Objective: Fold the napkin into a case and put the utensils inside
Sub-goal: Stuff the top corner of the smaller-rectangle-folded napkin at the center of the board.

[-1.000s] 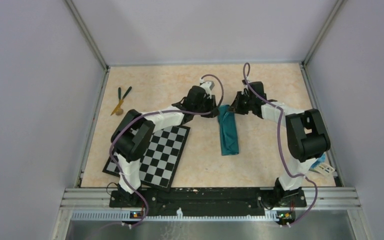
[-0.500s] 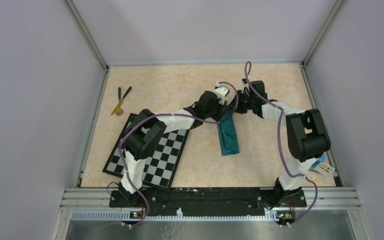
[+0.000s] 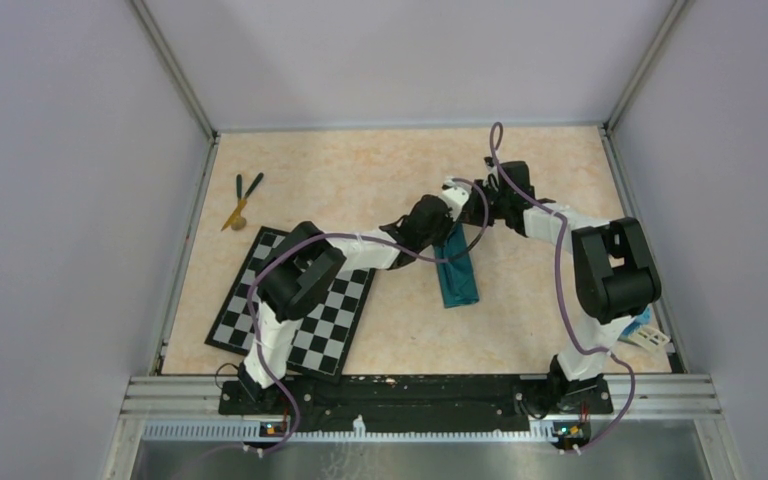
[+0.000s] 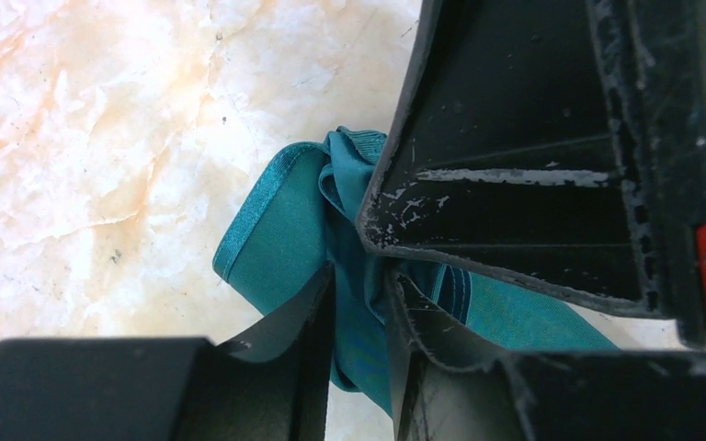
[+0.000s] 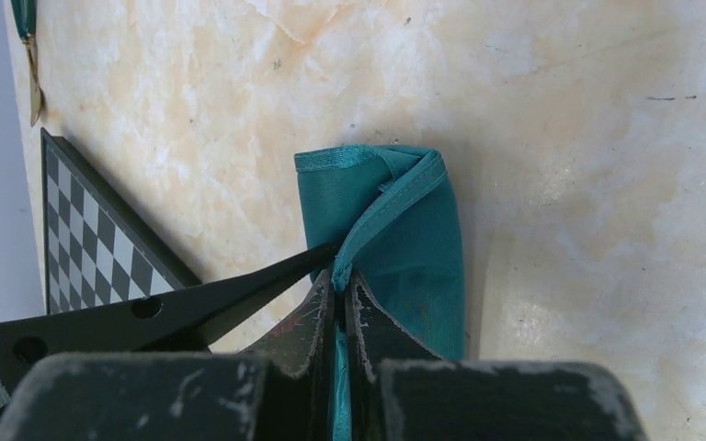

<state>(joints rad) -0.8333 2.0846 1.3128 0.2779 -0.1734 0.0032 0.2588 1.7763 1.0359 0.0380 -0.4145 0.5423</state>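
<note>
Teal case (image 3: 457, 282), utensils (image 3: 243, 199) well apart.

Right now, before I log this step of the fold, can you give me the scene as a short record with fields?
napkin: teal cloth folded into a narrow strip, lying right of the checkerboard mat
left tool: at the strip's far end, fingers part open, not yet closed on the cloth
right tool: shut on the hem at that same end
utensils: two dark green, one tan, far left, apart from the napkin
checkerboard mat: flat, near left
task state: utensils not yet inside
</note>
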